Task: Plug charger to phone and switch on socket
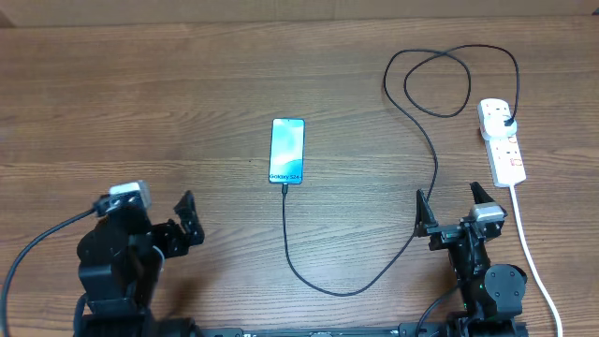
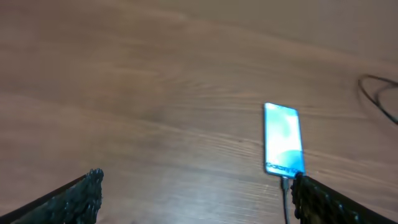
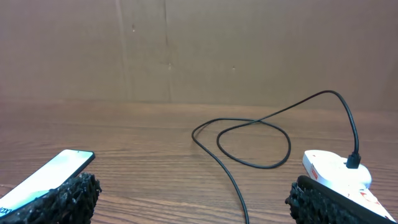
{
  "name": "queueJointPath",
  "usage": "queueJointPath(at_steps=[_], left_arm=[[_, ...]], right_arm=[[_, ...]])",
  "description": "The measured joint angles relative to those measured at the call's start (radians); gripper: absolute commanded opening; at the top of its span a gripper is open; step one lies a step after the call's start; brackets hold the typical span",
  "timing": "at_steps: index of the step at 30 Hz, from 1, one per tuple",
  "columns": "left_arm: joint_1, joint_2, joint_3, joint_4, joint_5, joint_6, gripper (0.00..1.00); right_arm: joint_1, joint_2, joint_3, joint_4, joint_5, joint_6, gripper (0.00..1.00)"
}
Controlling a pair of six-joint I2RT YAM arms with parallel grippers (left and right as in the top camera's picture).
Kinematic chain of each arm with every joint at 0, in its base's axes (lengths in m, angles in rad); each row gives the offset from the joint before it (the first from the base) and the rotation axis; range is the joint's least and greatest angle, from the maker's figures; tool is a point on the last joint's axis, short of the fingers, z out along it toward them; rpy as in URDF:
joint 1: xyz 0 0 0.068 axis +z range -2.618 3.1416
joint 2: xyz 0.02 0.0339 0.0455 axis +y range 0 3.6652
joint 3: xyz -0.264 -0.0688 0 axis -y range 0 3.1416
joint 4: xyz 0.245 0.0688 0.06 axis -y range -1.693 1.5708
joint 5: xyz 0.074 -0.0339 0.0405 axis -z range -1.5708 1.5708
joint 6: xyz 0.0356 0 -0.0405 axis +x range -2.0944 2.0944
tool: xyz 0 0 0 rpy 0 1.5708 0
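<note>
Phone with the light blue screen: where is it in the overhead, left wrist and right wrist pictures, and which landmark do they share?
Overhead: the flat rectangular phone with its light blue screen lies near the middle of the brown wooden table.
Left wrist: the phone is right of centre.
Right wrist: the phone is in the bottom left corner, only partly visible.
Shared landmark: the thin black charger cable, visible in all three.

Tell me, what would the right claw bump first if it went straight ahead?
Probably the brown wall, which stands behind the table ahead of the open right claw, though depth is unclear.
</note>
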Motion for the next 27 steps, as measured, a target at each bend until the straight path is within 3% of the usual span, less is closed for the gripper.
queueJointPath(at_steps=[9,27], left_arm=[[0.000,-0.113,-0.139,0.214,0.104,0.086,1.00],[0.000,-0.373,-0.431,0.496,0.076,0.138,1.00]], right_arm=[[0.000,0.000,0.000,0.000,0.000,0.000,1.00],[0.000,0.000,0.000,0.000,0.000,0.001,1.00]])
